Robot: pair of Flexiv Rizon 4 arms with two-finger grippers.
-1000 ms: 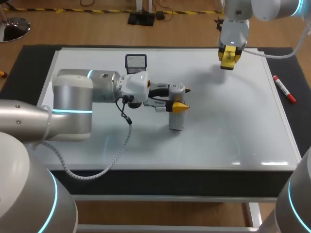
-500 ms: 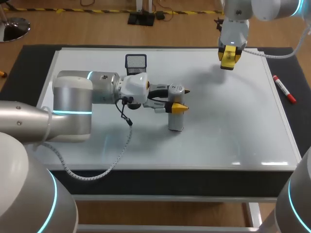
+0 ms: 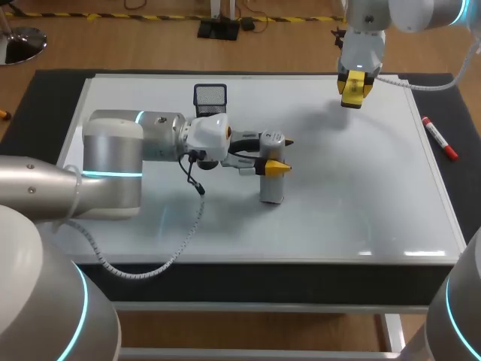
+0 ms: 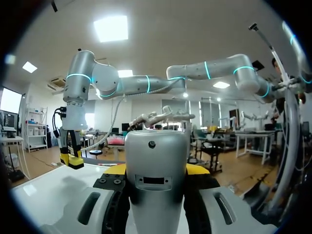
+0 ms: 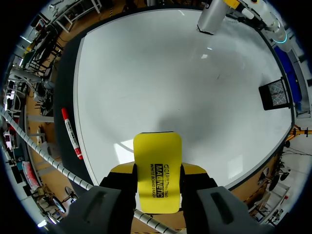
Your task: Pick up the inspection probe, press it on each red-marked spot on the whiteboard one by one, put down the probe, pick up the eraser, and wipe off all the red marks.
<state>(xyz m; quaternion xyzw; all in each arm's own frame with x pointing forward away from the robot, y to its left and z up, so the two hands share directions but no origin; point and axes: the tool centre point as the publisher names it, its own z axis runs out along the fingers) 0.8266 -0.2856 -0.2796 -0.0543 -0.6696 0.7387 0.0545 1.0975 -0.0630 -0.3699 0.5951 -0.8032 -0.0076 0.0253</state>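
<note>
The silver inspection probe (image 3: 272, 188) stands upright near the middle of the whiteboard (image 3: 338, 203), its lower end on the board. My left gripper (image 3: 278, 153) is shut on the probe's upper part, coming in sideways from the left. In the left wrist view the probe (image 4: 157, 165) fills the space between the yellow tips. My right gripper (image 3: 355, 92) hangs above the board's far right corner, shut on the yellow eraser (image 3: 353, 84). The right wrist view shows the eraser (image 5: 157, 170) between the fingers and the probe (image 5: 212, 17) far ahead. I see no red marks on the board.
A red marker pen (image 3: 440, 138) lies on the dark mat right of the board, also visible as the pen (image 5: 71, 134) beside the right gripper. A black mesh holder (image 3: 210, 95) stands at the board's far edge, behind my left arm.
The left gripper's tips have edged very slightly down. The probe has moved very slightly with them; the right arm and the eraser have kept still.
</note>
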